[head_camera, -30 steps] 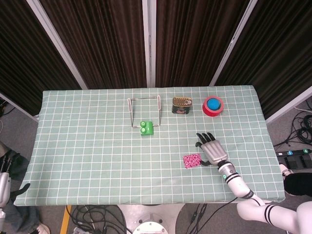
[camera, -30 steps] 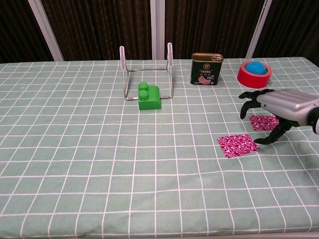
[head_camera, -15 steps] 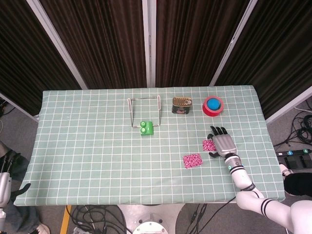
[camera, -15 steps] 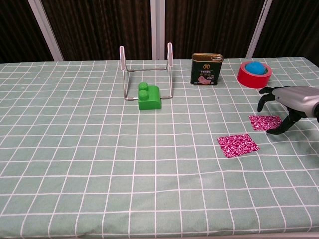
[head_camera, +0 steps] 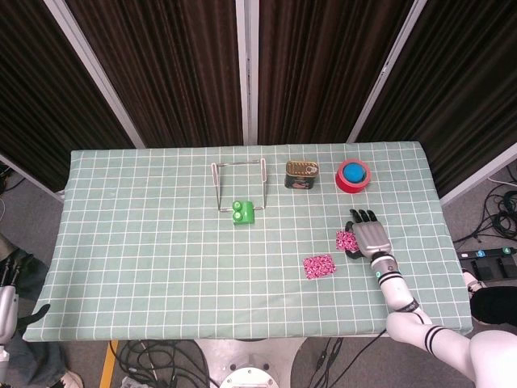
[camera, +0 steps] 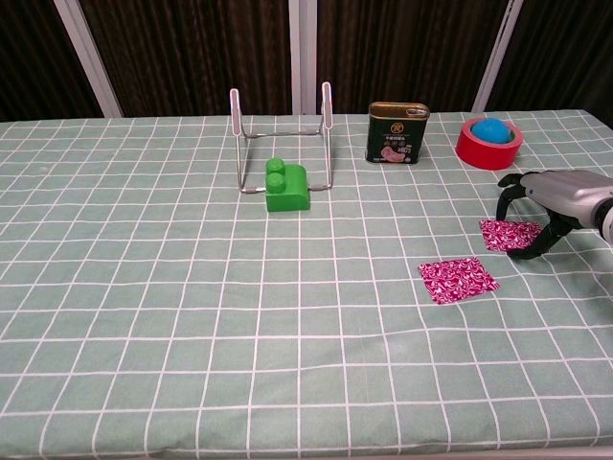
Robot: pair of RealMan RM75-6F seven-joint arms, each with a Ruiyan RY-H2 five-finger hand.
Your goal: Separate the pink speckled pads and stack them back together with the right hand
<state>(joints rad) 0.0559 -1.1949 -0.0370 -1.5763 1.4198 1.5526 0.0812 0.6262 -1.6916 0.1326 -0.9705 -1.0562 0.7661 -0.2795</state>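
Pads are split: I've carried my right hand (camera: 554,196) off the near pad (camera: 458,280) over to the far pad (camera: 510,234) at its two o'clock. Fingers are curled down over that pad's right edge, no grip yet, nothing held. Restacking comes next.

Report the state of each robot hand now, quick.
Left robot hand: open, off the table's left edge, holding nothing.
Right robot hand: open, fingers arched over the far pink speckled pad, holding nothing.
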